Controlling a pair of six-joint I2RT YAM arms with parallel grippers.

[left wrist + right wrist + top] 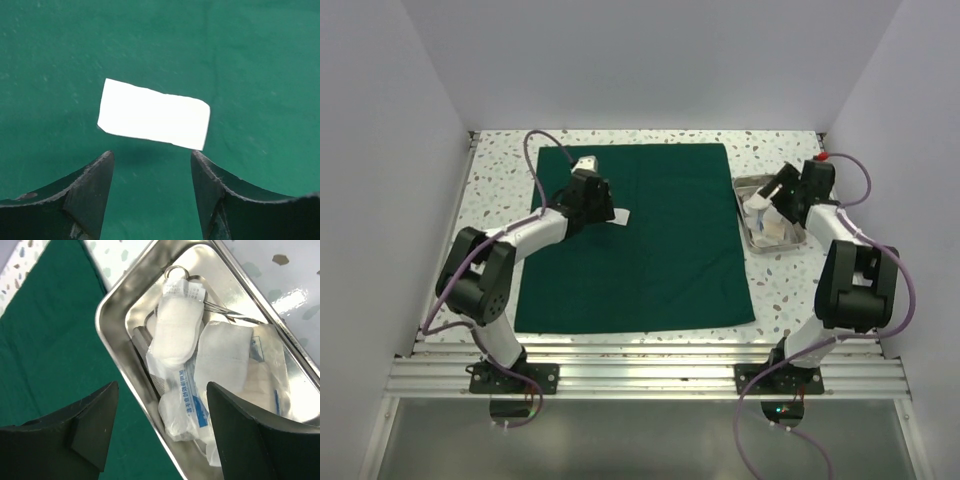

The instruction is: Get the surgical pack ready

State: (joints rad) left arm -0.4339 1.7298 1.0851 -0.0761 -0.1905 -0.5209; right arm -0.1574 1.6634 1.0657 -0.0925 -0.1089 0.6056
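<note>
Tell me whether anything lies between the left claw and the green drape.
Yes: a white rectangle lies flat on the green drape, just ahead of the open left claw. Nothing else visible covers the fabric around it in the left wrist view.

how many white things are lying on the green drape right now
1: a white rectangular piece lies flat on the green drape, just ahead of the open left gripper. Other packets sit in the steel tray beside it. The left arm hides some cloth, so more is possible.
</note>
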